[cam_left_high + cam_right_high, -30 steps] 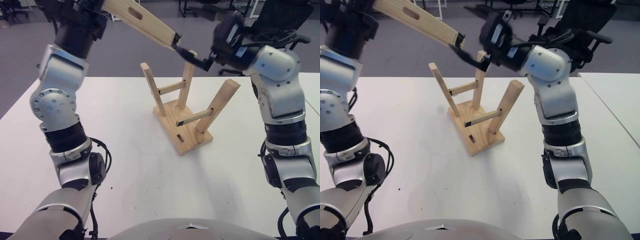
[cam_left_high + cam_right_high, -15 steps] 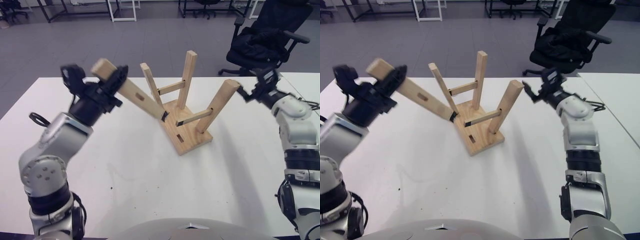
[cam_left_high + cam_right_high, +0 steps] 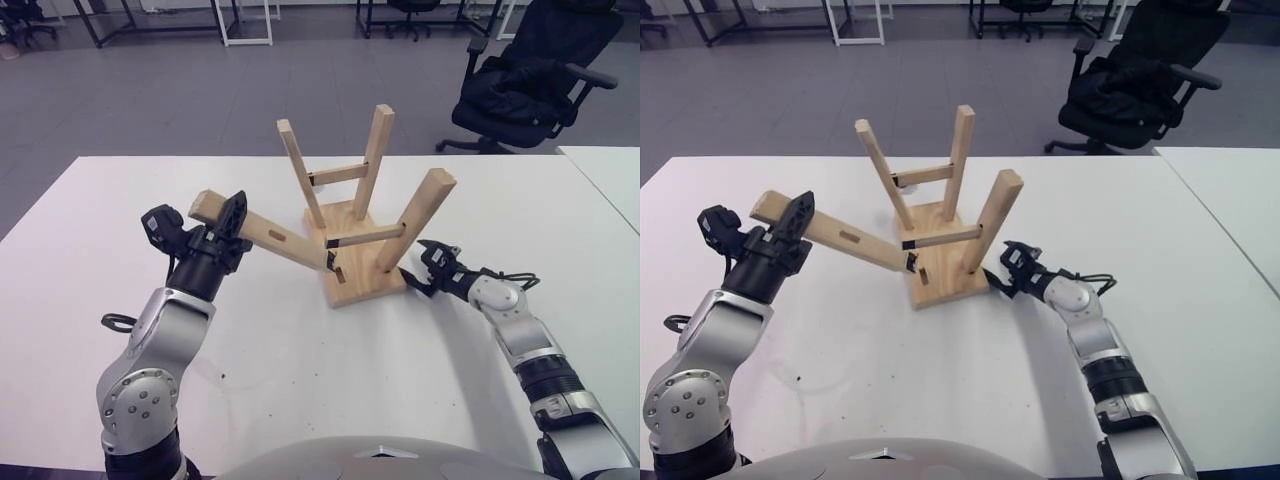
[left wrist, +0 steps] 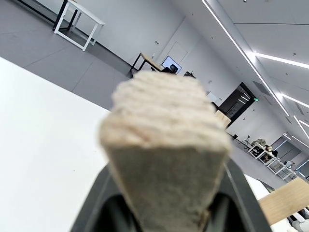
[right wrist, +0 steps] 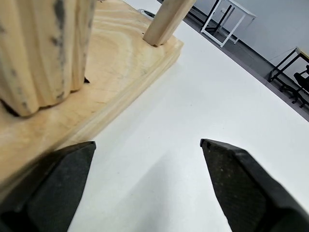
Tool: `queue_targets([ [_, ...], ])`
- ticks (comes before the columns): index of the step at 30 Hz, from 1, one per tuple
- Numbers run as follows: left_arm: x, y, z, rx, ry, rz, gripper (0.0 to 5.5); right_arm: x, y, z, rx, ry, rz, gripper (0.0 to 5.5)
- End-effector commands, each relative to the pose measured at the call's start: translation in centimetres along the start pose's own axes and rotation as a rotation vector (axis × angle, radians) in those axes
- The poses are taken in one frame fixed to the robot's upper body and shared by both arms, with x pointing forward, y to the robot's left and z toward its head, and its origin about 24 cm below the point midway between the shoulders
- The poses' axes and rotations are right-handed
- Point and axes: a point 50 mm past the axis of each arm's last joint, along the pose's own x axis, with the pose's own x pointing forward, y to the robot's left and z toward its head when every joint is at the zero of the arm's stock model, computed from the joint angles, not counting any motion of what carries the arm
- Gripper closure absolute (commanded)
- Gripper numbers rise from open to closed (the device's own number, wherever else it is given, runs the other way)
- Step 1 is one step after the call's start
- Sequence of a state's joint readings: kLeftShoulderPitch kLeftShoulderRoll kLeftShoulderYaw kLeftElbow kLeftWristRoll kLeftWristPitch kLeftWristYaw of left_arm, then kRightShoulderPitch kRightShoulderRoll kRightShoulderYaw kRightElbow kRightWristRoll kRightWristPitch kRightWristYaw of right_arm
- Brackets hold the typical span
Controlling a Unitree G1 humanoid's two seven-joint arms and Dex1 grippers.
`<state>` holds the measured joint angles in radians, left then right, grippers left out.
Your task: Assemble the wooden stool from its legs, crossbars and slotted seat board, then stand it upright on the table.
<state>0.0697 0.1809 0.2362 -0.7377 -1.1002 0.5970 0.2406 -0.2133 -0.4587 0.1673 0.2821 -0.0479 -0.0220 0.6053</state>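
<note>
Holding the loose leg (image 3: 285, 243) clamped in the left pincer (image 3: 230, 224), the robot is pointing it — long axis slanting down — at the upturned seat board (image 3: 355, 287) on the bench (image 3: 300, 350), while the right pincer (image 3: 417, 265) is pushing, wide open, empty, against the board's right edge.

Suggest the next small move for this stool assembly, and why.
Probably push the seat board round with the right gripper to line up its slot. That gripper is open right beside the board, while the left gripper holds the fourth leg with its tip at the board, not yet upright in a slot.
</note>
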Motion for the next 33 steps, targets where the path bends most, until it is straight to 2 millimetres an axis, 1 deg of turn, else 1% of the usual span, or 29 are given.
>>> queue_targets([
  [1, 0.5, 0.5, -1.1, 0.025, 0.025, 0.041, 4.47, 0.2, 2.8, 0.6, 0.007, -0.051, 0.125, 1.42],
  [4, 0.9, 1.0, -2.1, 0.046, 0.039, 0.083, 4.47, 0.4, 3.4, 0.9, 0.001, -0.067, 0.147, 1.42],
  [8, 0.8, 2.0, -2.2, 0.166, 0.058, 0.146, 4.47, 0.2, 2.8, 0.6, -0.006, -0.048, 0.122, 1.42],
  [12, 0.8, 2.1, -0.8, 0.192, 0.035, 0.159, 4.47, 0.2, 2.5, 0.5, -0.018, -0.039, 0.111, 1.42],
  [14, 0.7, 1.9, -0.2, 0.187, 0.035, 0.161, 4.47, 0.2, 2.5, 0.4, -0.024, -0.037, 0.107, 1.42],
  [16, 1.0, 1.7, 0.0, 0.196, 0.053, 0.165, 4.47, 0.4, 2.4, 0.5, -0.032, -0.035, 0.103, 1.42],
  [20, 1.9, 1.2, -0.3, 0.237, 0.091, 0.172, 4.47, 0.6, 2.6, 0.7, -0.044, -0.041, 0.102, 1.42],
  [24, 3.0, 0.2, -0.6, 0.242, 0.112, 0.141, 4.47, 0.9, 2.6, 0.8, -0.049, -0.038, 0.099, 1.42],
  [29, 4.4, -0.7, -1.3, 0.264, 0.115, 0.138, 4.47, 0.5, 2.7, 1.0, -0.019, -0.051, 0.068, 1.42],
  [33, 4.0, -1.2, -3.0, 0.288, 0.159, 0.144, 4.47, 0.3, 3.6, 1.5, 0.026, -0.067, 0.048, 1.42],
])
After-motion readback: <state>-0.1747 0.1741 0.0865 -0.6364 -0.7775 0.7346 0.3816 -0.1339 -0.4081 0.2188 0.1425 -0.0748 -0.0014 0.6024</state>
